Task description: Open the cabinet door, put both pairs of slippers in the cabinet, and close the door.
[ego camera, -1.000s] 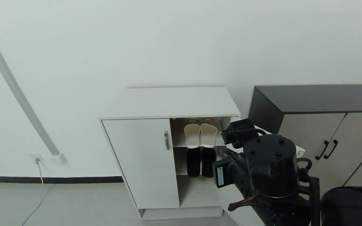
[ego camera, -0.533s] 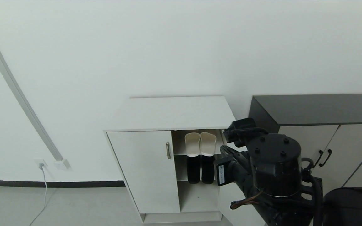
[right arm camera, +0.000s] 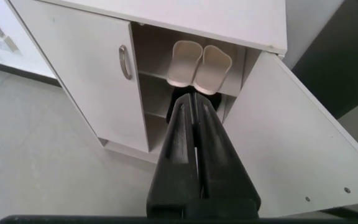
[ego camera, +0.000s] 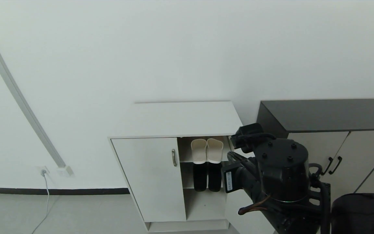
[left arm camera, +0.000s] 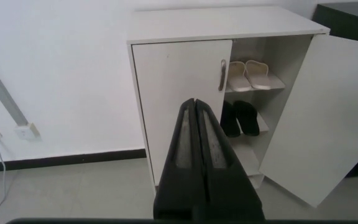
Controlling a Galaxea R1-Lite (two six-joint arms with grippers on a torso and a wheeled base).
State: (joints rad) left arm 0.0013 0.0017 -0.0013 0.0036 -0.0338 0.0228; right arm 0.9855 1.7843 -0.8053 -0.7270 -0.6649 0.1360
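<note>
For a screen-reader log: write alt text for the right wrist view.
The shut right gripper points at a white cabinet whose right door stands open, left door closed. Inside, cream slippers sit on the upper shelf, above black slippers partly hidden behind the gripper.

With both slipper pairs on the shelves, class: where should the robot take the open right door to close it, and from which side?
Probably the free vertical edge of the open right door, farthest from the hinges. It stands swung wide and its inner face shows no handle, so bring the right tool round to the outer face and push inward.
</note>
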